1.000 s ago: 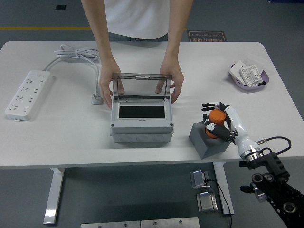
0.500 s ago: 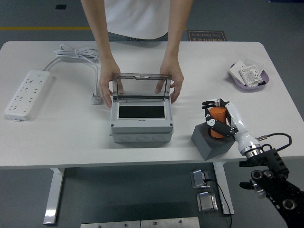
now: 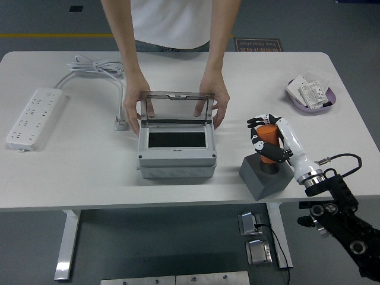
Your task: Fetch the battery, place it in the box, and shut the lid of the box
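Observation:
The orange cylinder battery (image 3: 268,135) stands upright, its lower end just above the dark grey block holder (image 3: 265,176) at the table's front right. My right hand (image 3: 265,139) is shut on the battery, fingers wrapped around it. The grey box (image 3: 176,148) sits mid-table with its clear lid (image 3: 176,106) raised upright. A person at the far side holds the lid open, one hand (image 3: 134,107) at its left edge and the other hand (image 3: 213,101) at its right. My left arm is out of view.
A white power strip (image 3: 34,117) with a coiled cable (image 3: 95,67) lies at the left. A purple tray (image 3: 311,95) with small white parts sits at the far right. The table's near edge runs just below the holder.
My right hand has lifted the battery up out of the grey holder and shifted it slightly left. The person's hands and the lid have not moved.

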You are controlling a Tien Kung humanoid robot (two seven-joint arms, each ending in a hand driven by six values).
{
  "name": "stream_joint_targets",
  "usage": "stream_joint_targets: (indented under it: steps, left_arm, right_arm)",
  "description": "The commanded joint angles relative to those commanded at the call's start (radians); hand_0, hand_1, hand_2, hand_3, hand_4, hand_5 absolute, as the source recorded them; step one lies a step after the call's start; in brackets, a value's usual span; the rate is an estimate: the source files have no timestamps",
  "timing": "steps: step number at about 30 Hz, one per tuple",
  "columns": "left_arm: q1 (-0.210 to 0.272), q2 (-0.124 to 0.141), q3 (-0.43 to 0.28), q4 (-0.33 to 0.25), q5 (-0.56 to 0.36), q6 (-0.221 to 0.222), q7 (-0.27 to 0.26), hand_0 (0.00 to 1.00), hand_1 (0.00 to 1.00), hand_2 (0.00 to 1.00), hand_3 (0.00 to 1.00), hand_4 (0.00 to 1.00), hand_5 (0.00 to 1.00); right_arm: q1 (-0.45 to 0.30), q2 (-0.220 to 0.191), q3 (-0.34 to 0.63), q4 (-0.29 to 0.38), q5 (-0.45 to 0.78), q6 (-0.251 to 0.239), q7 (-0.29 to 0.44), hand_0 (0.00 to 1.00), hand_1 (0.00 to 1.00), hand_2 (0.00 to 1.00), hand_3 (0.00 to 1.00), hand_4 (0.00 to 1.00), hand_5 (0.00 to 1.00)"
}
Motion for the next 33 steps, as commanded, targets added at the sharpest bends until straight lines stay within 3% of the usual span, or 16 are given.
stream_joint_targets:
  steps: [5,6,15,33]
  left_arm:
    - [-0.001,0.002,0.041,0.002,-0.044,0.000,-0.001,0.638,0.705,0.658,0.643,0.724,0.174]
    - [-0.001,0.002,0.049,0.002,-0.053,0.000,-0.001,0.638,0.705,0.661,0.644,0.730,0.180]
    - [-0.002,0.010,0.105,0.003,-0.112,0.000,-0.002,0.639,0.705,0.660,0.645,0.732,0.183]
    - [-0.022,0.025,0.151,0.001,-0.149,0.000,-0.003,0.639,0.706,0.664,0.645,0.735,0.190]
  right_arm:
    - [0.093,-0.004,-0.056,0.028,-0.109,0.022,-0.083,0.163,0.294,0.548,0.587,0.002,0.002]
    - [0.109,-0.002,-0.066,0.029,-0.126,0.026,-0.092,0.124,0.269,0.550,0.586,0.002,0.002]
    - [0.269,0.040,-0.175,0.012,-0.232,0.065,-0.160,0.089,0.239,0.554,0.581,0.002,0.002]
    - [0.504,0.157,-0.462,-0.171,-0.245,0.089,-0.194,0.093,0.234,0.557,0.568,0.002,0.002]
